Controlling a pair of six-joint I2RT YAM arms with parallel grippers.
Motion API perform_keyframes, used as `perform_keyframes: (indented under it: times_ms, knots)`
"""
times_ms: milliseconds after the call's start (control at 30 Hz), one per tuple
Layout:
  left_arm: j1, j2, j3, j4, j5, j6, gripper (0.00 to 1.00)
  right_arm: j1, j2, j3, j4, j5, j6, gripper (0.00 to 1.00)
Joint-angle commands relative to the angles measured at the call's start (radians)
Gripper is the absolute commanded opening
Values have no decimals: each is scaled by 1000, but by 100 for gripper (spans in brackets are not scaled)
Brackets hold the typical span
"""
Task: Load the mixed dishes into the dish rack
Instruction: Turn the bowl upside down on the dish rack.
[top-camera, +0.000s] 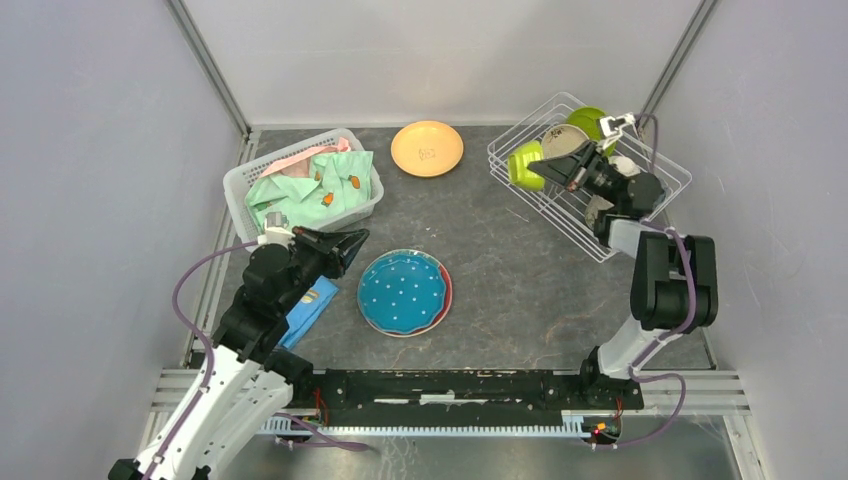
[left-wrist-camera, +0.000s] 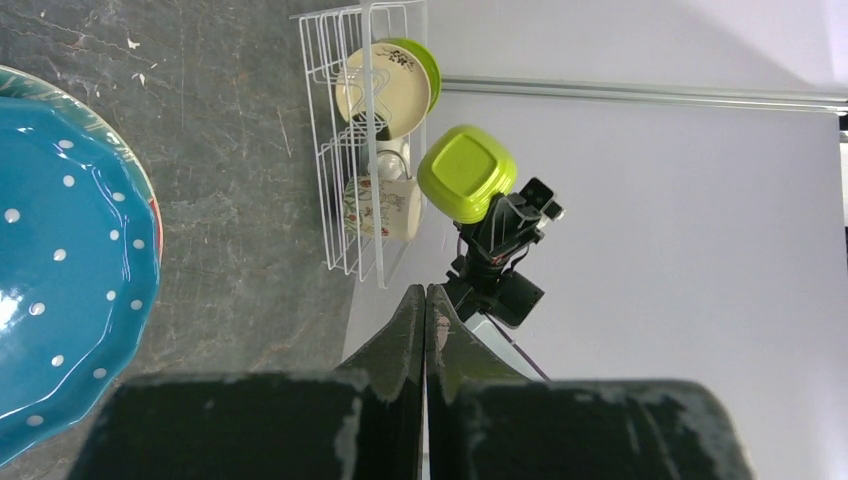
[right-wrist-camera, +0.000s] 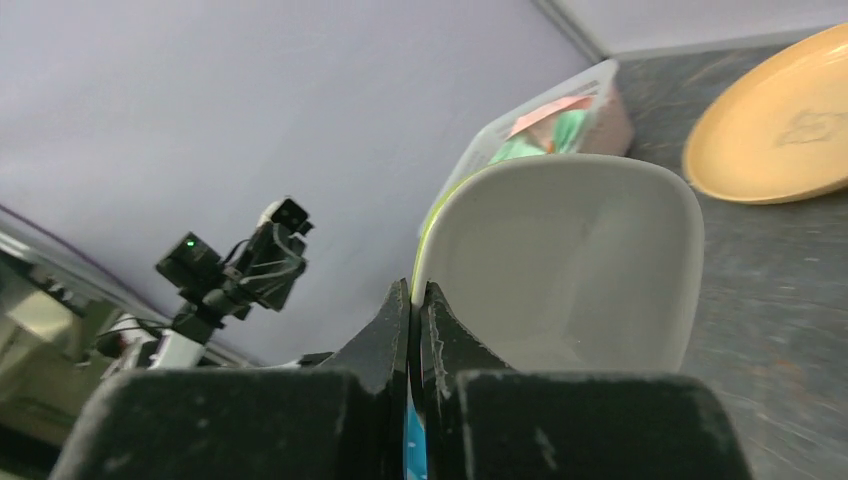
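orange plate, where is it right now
Top view: the orange plate lies flat at the far middle of the table, between the clothes basket to the left and the dish rack to the right.

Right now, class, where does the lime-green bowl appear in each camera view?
Top external: the lime-green bowl is upper right, over the dish rack's left side.
Left wrist: the bowl is upper centre, right of the rack, underside showing.
Right wrist: the bowl fills the centre, pale inside showing.
Shared landmark: the right hand pinching its rim, seen in every view.
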Motion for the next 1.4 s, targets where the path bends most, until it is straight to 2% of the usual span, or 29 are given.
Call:
perform_keyframes:
  times_ms: [0,67,167,267,467,600,700,867,1000,1033,1167,1367]
  knots:
    - [0,-3,9,9,-6,-21,2,-95,-84,-42,-63,-22,-216,0]
    - [1,1,7,14,-3,-21,2,-121,-81,-34,-175,-14,-304,0]
    - [0,15,6,18,6,-21,2,-148,-51,-28,-190,-8,-315,0]
    - [0,28,9,17,14,-21,2,-172,-1,-20,-115,-6,-253,0]
    - [1,30,8,16,8,-21,2,-206,130,-45,174,22,-20,0]
    - [0,41,10,16,9,-21,2,-210,172,-80,231,35,0,0]
    - [1,62,12,15,19,-21,2,-218,173,-91,185,40,-47,4]
    - [0,88,24,17,20,-21,2,-234,159,-123,-21,51,-189,5]
    - [-1,97,24,21,22,-21,2,-236,169,-121,-71,52,-232,3]
    - [0,100,25,21,23,-21,2,-235,171,-115,-58,51,-220,0]
    - [1,108,25,21,33,-21,2,-234,172,-78,22,52,-141,0]
    - [1,114,20,21,35,-21,2,-226,188,-28,240,80,75,0]
